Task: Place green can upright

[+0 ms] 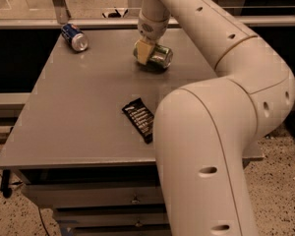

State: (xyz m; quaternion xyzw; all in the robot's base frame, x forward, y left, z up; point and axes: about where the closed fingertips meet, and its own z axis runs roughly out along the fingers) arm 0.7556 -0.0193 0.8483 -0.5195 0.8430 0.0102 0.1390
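The green can (160, 56) lies on its side at the far middle of the grey table (78, 112). My gripper (145, 52) comes down from above and is closing around the can's left end. One pale finger (142, 51) shows in front of the can; the other is hidden behind it. The can rests on the table, with a shadow under it.
A blue can (74, 37) lies on its side at the table's far left corner. A black snack wrapper (139, 119) lies flat near the table's middle. My large white arm (211, 132) covers the table's right side. Drawers sit below the front edge.
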